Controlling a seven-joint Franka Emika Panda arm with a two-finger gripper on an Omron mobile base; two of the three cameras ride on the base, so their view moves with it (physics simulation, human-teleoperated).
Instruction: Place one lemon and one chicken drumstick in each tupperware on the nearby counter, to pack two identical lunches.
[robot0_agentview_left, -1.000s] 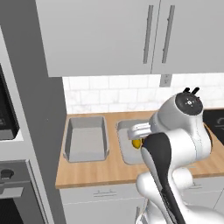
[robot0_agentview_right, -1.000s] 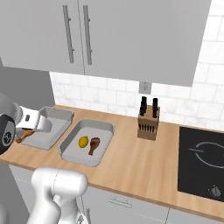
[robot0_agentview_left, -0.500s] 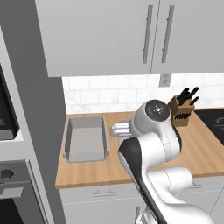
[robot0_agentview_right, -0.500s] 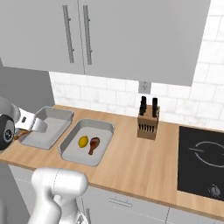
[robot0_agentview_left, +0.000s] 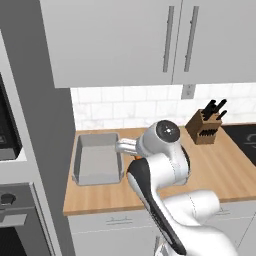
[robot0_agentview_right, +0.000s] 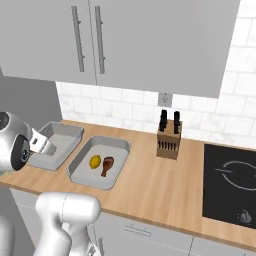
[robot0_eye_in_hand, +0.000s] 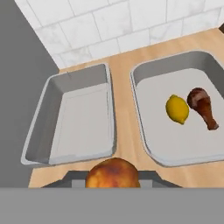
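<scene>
Two grey tupperware stand side by side on the wooden counter (robot0_eye_in_hand: 124, 105). The left tupperware (robot0_eye_in_hand: 78, 127) (robot0_agentview_left: 97, 160) (robot0_agentview_right: 62, 136) has nothing in it. A lemon (robot0_eye_in_hand: 177, 109) (robot0_agentview_right: 95, 161) and a chicken drumstick (robot0_eye_in_hand: 202, 106) (robot0_agentview_right: 107, 165) lie side by side in the right tupperware (robot0_eye_in_hand: 175, 142) (robot0_agentview_right: 82, 172). My gripper (robot0_eye_in_hand: 113, 177) is shut on a second chicken drumstick (robot0_eye_in_hand: 113, 173), whose golden-brown end shows between the fingers. It hangs above the counter's front, near the left tupperware's front right corner.
A brown knife block (robot0_agentview_right: 168, 139) (robot0_agentview_left: 205, 127) stands by the tiled wall, to the right of the containers. A black cooktop (robot0_agentview_right: 232, 180) lies at the far right. A tall grey panel (robot0_eye_in_hand: 22, 87) borders the left tupperware. Wall cabinets (robot0_agentview_left: 150, 40) hang overhead.
The arm has swung left with the drumstick, from in front of the right tupperware toward the left one. The base and the containers have stayed put.
</scene>
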